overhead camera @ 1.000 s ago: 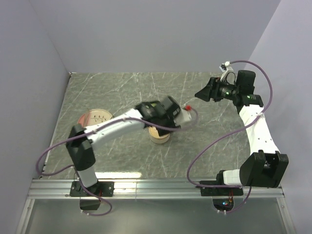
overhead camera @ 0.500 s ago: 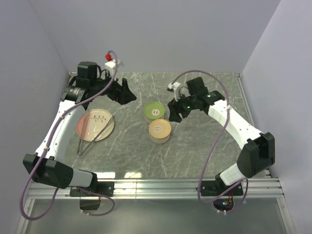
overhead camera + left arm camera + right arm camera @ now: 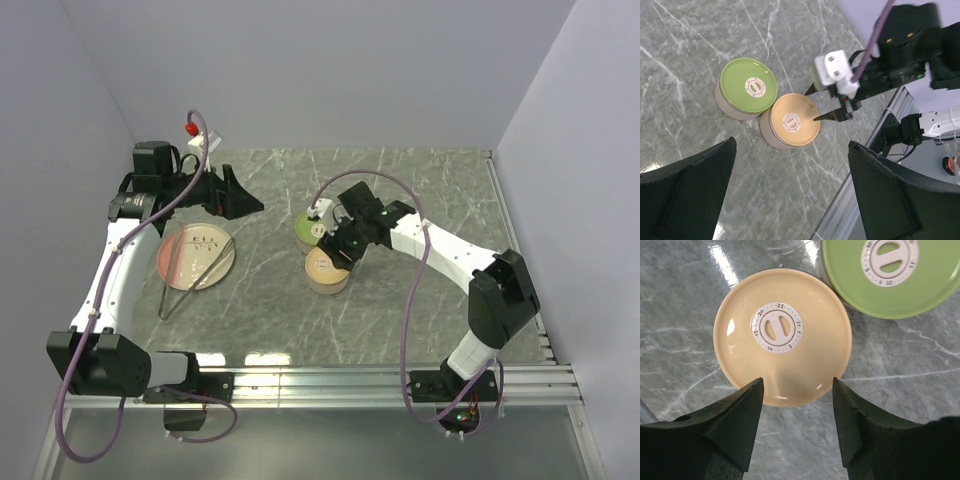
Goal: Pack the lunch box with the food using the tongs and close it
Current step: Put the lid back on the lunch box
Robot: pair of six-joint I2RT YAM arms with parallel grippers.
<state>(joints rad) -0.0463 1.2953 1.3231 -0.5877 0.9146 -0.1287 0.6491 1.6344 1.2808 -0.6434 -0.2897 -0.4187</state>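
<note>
The lunch box is two round steel tins side by side, both lidded: a green-lidded tin [image 3: 314,224] [image 3: 748,89] [image 3: 890,267] and a pale orange-lidded tin [image 3: 327,270] [image 3: 792,122] [image 3: 782,335]. My right gripper [image 3: 332,244] [image 3: 812,106] [image 3: 797,381] hovers open just above the orange lid's edge, with nothing between its fingers. My left gripper [image 3: 245,195] [image 3: 792,142] is raised at the far left, wide open and empty, facing the tins. The tongs [image 3: 196,272] lie slanted across the pink plate [image 3: 180,268]. The food is hidden.
The grey back and side walls stand close behind my left arm. A metal rail [image 3: 320,378] runs along the table's near edge. My right arm's cable [image 3: 412,300] loops over the marble to the right of the tins.
My left arm has pulled back from over the orange-lidded tin to the far left and opened wide. My right arm has swung in from the right to above that tin, its jaws narrowing a little.
</note>
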